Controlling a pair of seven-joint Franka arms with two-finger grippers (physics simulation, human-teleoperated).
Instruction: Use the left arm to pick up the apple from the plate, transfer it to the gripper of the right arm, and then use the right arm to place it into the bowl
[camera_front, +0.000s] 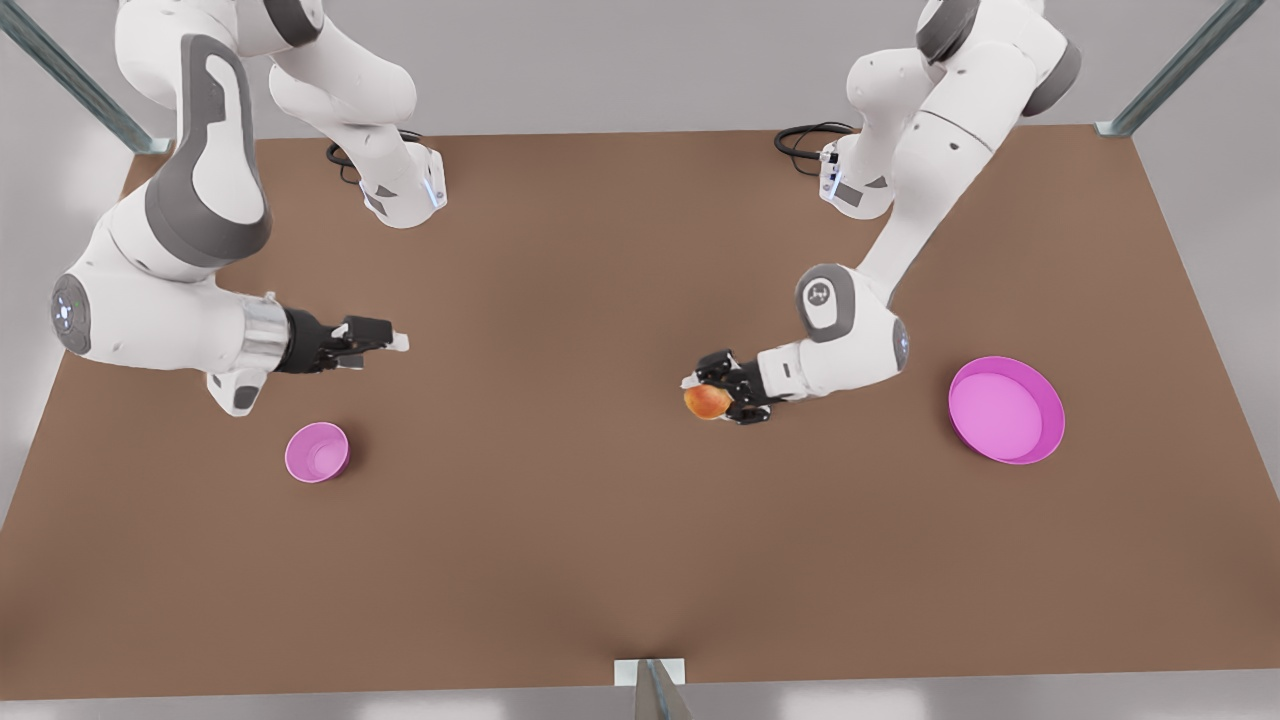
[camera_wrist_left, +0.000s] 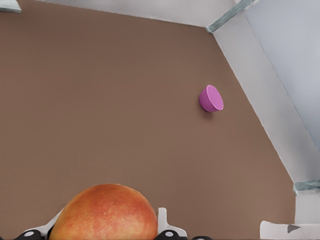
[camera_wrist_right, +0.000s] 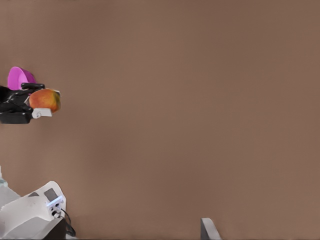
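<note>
The front view looks steeply down on the whole brown tabletop (camera_front: 600, 560), arm bases at twelve o'clock. Both wrist views face that tabletop, sharing the red-orange round apple (camera_wrist_left: 102, 214).

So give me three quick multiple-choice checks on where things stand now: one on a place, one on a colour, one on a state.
1. Where is the apple?
A. On the plate
B. In the left end effector, above the table
C. In the bowl

2. What colour is the bowl?
A. Pink-purple
B. Green
C. White

3. What state is the plate in?
A. Holding the apple
B. Overturned
C. Upright with nothing on it

Answers:
1 B, the left end effector grips the apple over the brown table, between plate and bowl.
2 A, the front view shows it pink-purple.
3 C, its pink inside shows bare.
The right end effector waits near the bowl.
</note>
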